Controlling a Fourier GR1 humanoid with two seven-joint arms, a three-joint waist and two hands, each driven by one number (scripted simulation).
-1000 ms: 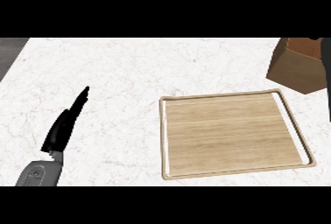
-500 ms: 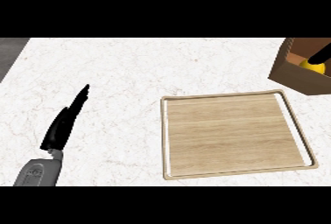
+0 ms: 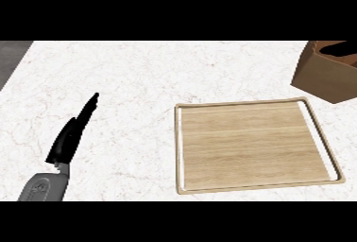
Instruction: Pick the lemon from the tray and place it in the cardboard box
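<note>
The wooden tray point(image 3: 179, 146) lies on the counter at the right of centre, and nothing rests on it. At the top right corner stands the brown cardboard box point(image 3: 326, 75), cut off by the view's edge. No lemon shows anywhere. A black shape at the box's open top looks like part of my right hand point(image 3: 344, 47); too little of it shows to tell its state. My left hand point(image 3: 70, 137) rests at the lower left, open with fingers straight and pointing away, well apart from the tray.
White marbled counter point(image 3: 140, 71) spreads around the tray. Its left edge runs along the top left corner, with a grey floor strip point(image 3: 10, 54) beyond it.
Half a second ago the yellow lemon showed at the box's opening under my right hand; now it is out of sight and only a black shape remains there. The left hand has not moved.
</note>
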